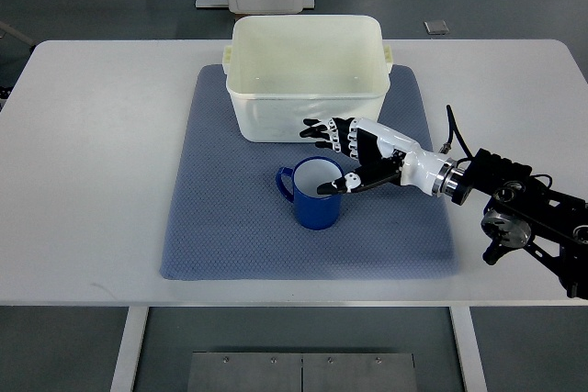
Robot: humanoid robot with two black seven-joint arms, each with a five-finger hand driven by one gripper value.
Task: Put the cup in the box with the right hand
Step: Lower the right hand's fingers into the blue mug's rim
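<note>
The right arm [514, 199] is reaching in from the picture's right edge, its forearm angling up and leftward. The right hand [354, 153] is stretching out with fingers [322, 133] spread and pointing left, the thumb [335, 184] dipping lower, gripping nothing.

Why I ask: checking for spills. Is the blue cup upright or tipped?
Upright: the blue cup stands on the mat with its round mouth facing up, outside the box.

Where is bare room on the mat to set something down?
Free: the grey-blue woven mat left of the blue ceramic mug, and its front strip. Crowded: between the mug and the white plastic box, where the right hand reaches.
</note>
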